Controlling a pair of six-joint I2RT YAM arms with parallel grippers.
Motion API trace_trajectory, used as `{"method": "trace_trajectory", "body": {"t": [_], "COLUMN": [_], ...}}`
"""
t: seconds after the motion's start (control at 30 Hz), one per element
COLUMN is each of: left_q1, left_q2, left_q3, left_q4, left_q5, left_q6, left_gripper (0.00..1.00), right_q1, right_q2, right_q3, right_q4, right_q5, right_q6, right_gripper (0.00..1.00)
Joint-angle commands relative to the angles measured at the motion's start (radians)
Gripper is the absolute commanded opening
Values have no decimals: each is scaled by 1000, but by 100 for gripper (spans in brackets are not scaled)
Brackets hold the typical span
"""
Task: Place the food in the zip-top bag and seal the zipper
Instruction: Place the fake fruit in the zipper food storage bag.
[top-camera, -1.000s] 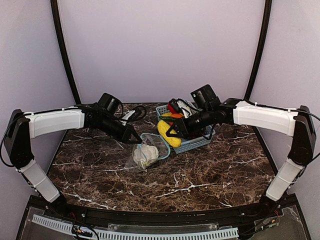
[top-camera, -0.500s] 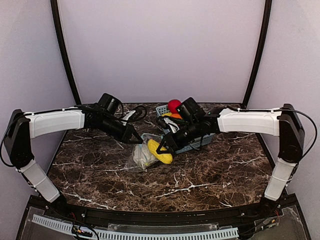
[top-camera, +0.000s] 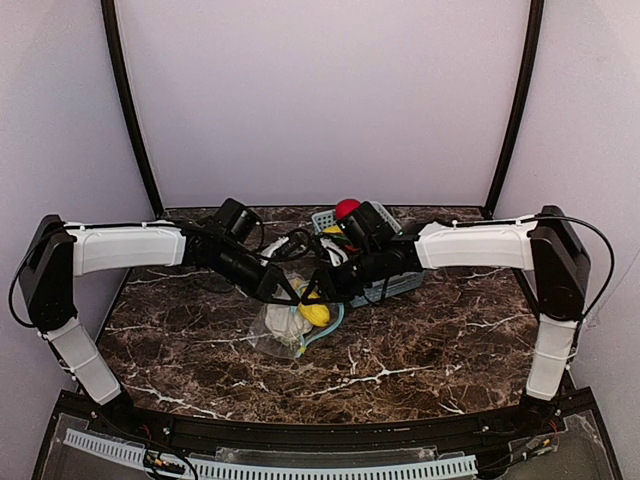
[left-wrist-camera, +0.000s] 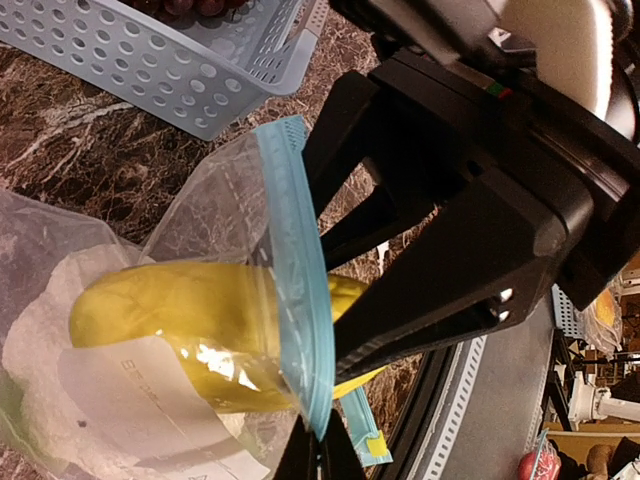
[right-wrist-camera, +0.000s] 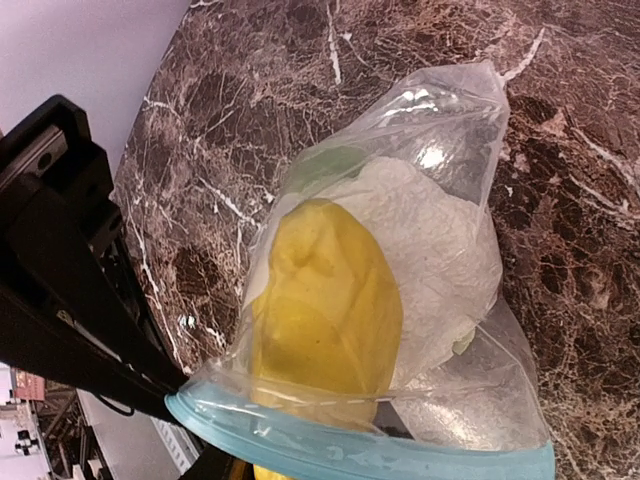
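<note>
Jaws of the left gripper (top-camera: 295, 298) pinch shut on the light-blue zipper (left-wrist-camera: 298, 290), lifting one lip of the zip-top bag (right-wrist-camera: 455, 120) off the marble table (top-camera: 420, 350); those of the right gripper (top-camera: 317, 295) clasp a thick yellow fruit (right-wrist-camera: 325, 300) lodged halfway through the mouth, beside the white cauliflower (right-wrist-camera: 440, 260) inside. A blue basket (left-wrist-camera: 150, 70) stands behind.

A dark brown marble table (top-camera: 420, 350) with white veins fills the lower half of the top view. A clear bag (top-camera: 272, 328) lies on it just left of centre, with its blue-edged mouth lifted off the surface. A light-blue perforated basket (top-camera: 398, 287) stands at upper centre, near the bag.
</note>
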Motion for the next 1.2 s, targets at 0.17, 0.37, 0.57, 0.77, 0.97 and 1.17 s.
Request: {"method": "trace_trajectory", "body": {"t": [0.17, 0.37, 0.57, 0.77, 0.97, 1.17], "left_q1": [-12, -14, -16, -14, -6, 0], "left_q2": [9, 9, -2, -4, -6, 7], "left_q3": [-14, -14, -19, -24, -30, -19], "left_q4": [27, 34, 38, 43, 45, 14], "left_q5": [69, 80, 46, 0, -36, -73], "left_q6": [-13, -20, -27, -44, -58, -49], "left_gripper": [1, 1, 1, 1, 1, 4], "right_q1": [11, 11, 11, 11, 11, 14], "right_q2": [14, 61, 59, 67, 74, 53], "right_q3": [-116, -116, -161, -191, -204, -247], "right_q4": [287, 307, 296, 264, 261, 346], "right_q5": [121, 227, 354, 462, 475, 417], "right_q6": [211, 259, 292, 337, 352, 318], "right_gripper": [25, 25, 26, 26, 26, 29]}}
